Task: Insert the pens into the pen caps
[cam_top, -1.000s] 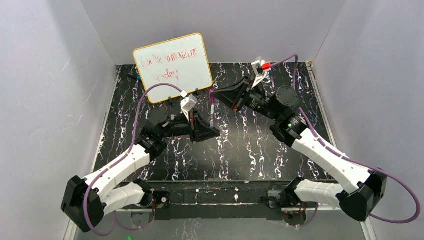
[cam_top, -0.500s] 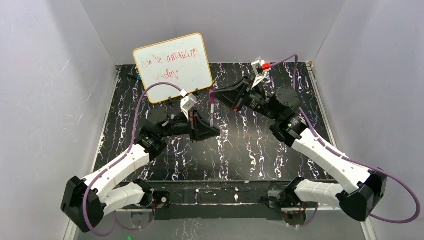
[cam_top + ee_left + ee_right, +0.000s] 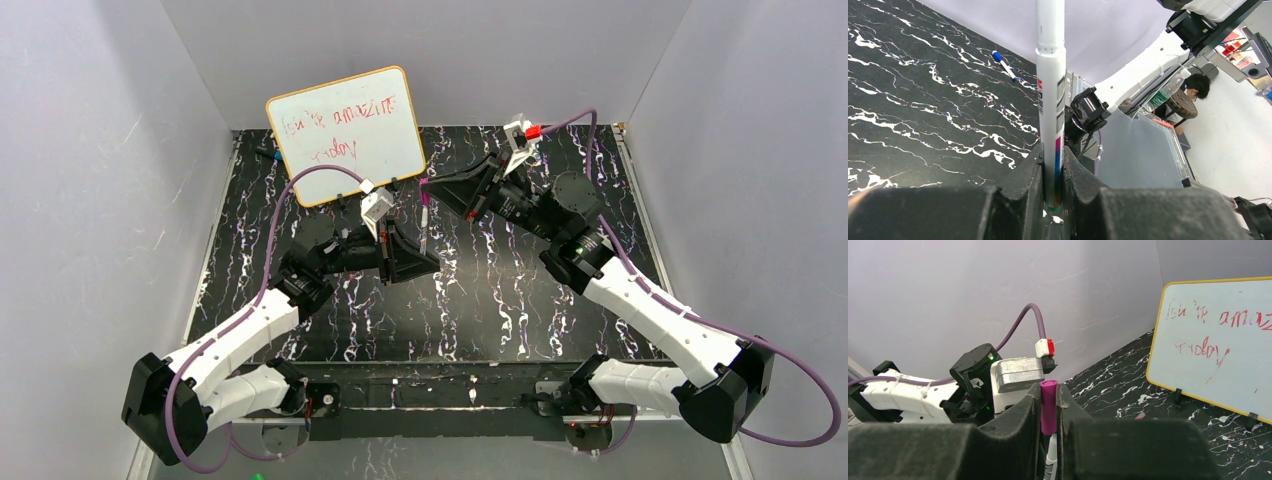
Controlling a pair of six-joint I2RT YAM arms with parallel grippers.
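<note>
A white-bodied pen (image 3: 1050, 100) with a magenta end is raised over the table's middle, clamped at one end in the left gripper (image 3: 1052, 167). A stubby magenta cap (image 3: 1048, 405), pinched in the right gripper (image 3: 1049, 395), meets its far tip, in line.

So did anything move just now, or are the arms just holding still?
Hardly anything. The left arm shifted its wrist a tiny bit behind the gripper. The left gripper still pinches the white pen, the right gripper still pinches the pink cap, and the two stay lined up end to end. The whiteboard and blue marker have not moved.
</note>
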